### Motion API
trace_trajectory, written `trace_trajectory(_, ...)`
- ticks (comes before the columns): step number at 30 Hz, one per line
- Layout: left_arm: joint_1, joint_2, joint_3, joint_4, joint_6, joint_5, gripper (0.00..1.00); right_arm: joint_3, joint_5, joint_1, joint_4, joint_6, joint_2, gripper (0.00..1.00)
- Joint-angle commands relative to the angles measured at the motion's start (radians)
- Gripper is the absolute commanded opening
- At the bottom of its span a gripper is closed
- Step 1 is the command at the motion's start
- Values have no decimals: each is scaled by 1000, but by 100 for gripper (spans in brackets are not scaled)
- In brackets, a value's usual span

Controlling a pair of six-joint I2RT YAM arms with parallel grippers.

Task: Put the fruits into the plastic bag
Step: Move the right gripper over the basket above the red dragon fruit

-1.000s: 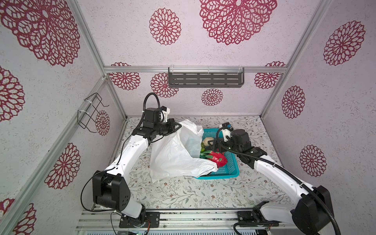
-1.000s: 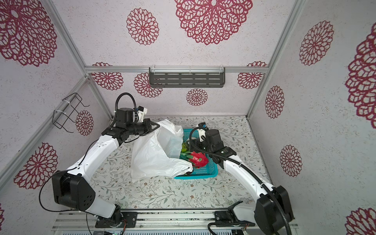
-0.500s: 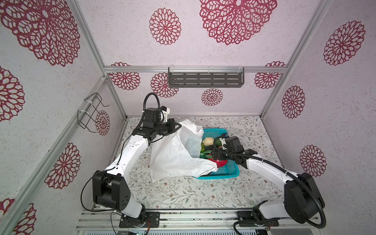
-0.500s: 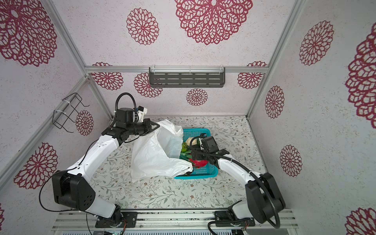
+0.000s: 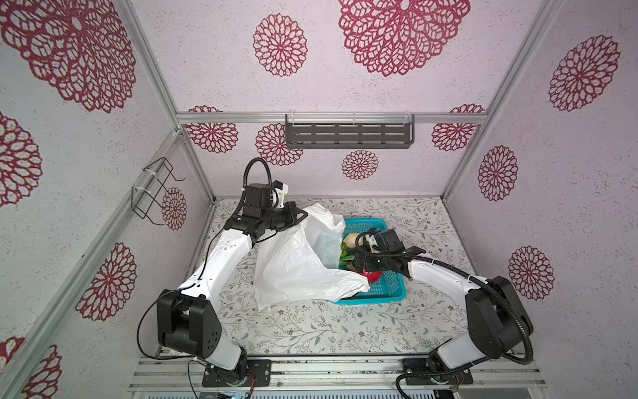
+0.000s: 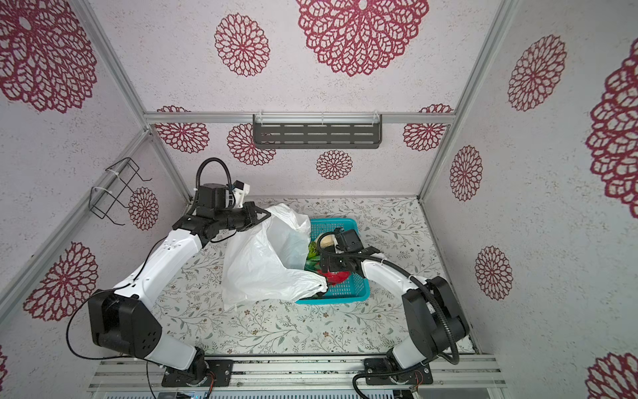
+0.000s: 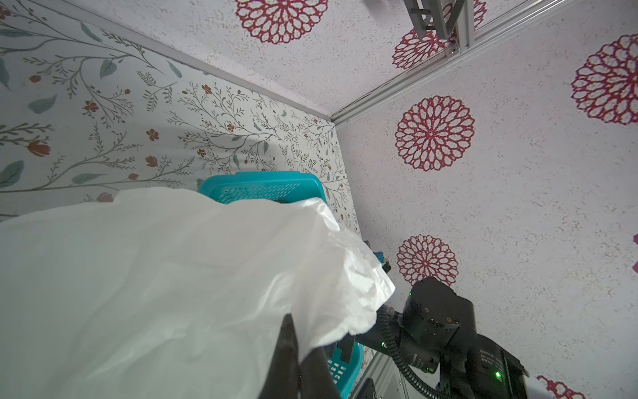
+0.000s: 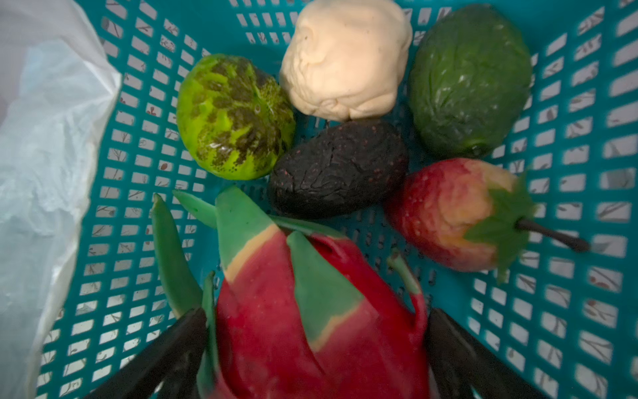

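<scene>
Left gripper [image 5: 301, 216]: pressed together on the raised rim of the thin crinkled white plastic bag [image 5: 297, 262], holding its mouth up and open toward 3 o'clock.
Right gripper [image 8: 316, 328]: spread wide, straddling the red-and-green leafy dragon fruit [image 8: 293, 304]; not closed on it.
Fruits: all inside the teal perforated plastic basket [image 5: 392, 296], at 3 o'clock of the bag: cream lumpy one [image 8: 345, 58], dark green wrinkled one [image 8: 469, 79], bumpy light green one [image 8: 234, 117], near-black one [image 8: 338, 169], red strawberry [image 8: 448, 214]. None visible in the bag.
Risk, grip: probably a slip off the smooth, leafy skin if closed too shallow.
Risk, bag: flap drooping over the basket's 8 o'clock corner; likely to snag the loaded gripper or fold the mouth shut.
Edges: basket wall close at 6 o'clock; neighbouring fruits crowding at 12 o'clock.
Room: bare floral table [image 5: 310, 331] at 6 o'clock; open air above for lifting.
</scene>
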Motion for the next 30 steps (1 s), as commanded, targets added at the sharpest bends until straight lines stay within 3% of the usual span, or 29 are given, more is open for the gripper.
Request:
trace_trajectory(1, 6, 7, 5, 8, 13, 7, 0, 11, -95, 18, -125, -15, -14, 99)
trace_trajectory(7, 6, 8, 5, 8, 16, 8, 0, 101, -101, 33, -229, -64, -13, 99)
trace_trajectory(13, 6, 10, 8, 8, 15, 9, 0, 187, 85, 89, -356, -141, 52, 99)
trace_trajectory(23, 6, 16, 25, 7, 16, 15, 0, 276, 294, 116, -448, -208, 191, 99)
trace_trajectory(30, 6, 27, 40, -1, 18, 16, 0, 287, 241, 116, -449, -190, 294, 99)
